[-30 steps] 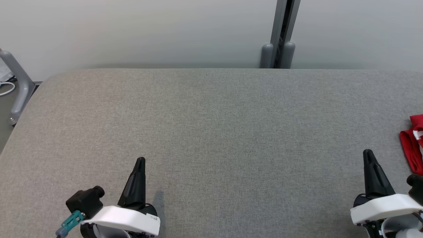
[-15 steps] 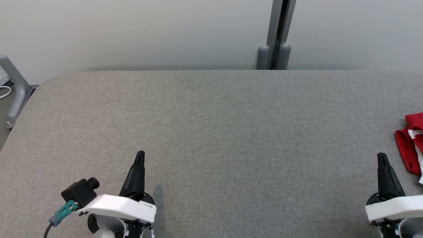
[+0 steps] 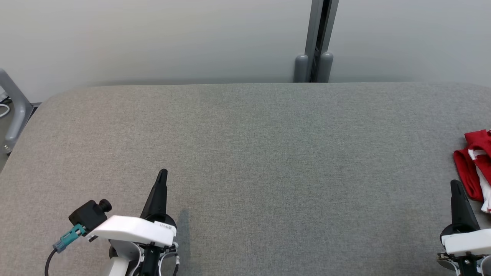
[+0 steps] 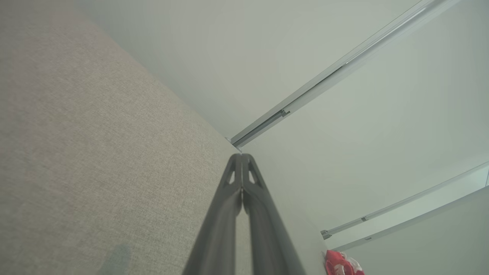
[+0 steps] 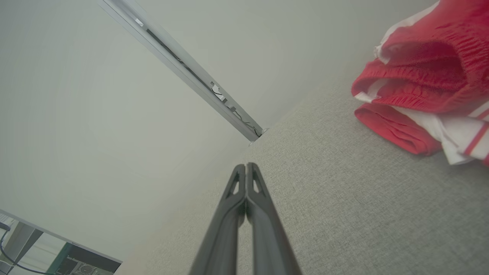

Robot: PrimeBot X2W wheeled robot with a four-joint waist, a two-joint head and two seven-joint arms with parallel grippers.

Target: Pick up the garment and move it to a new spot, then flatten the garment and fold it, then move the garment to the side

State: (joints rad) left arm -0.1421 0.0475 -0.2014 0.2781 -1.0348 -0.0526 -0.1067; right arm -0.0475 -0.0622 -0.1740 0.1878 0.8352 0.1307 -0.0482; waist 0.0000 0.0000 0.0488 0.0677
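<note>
Just to the near left of the garment (image 3: pixel 472 168), the right gripper (image 3: pixel 456 184) hangs over the grey fabric tabletop (image 3: pixel 268 153), its two dark fingers pressed together along their length and holding nothing. The garment is a bunched heap of red cloth with white parts and thin red stripes, lying on the tabletop and cut off by the head view's right edge. In the right wrist view the garment (image 5: pixel 416 76) sits ahead of the right gripper (image 5: pixel 246 166) and off to the right of its closed tips, with bare tabletop between them. They are near each other but not touching. A gathered red band shows on the top fold, with a rolled red edge and white cloth under it.

Well apart from the garment, far to its left, the left gripper (image 3: pixel 162 172) is also fully closed and empty. In the left wrist view its fingers meet at the tips (image 4: pixel 241 156), and the garment (image 4: pixel 341 266) is a small red patch low and right of them. A grey post (image 3: pixel 315 38) stands beyond the garment and to its left.
</note>
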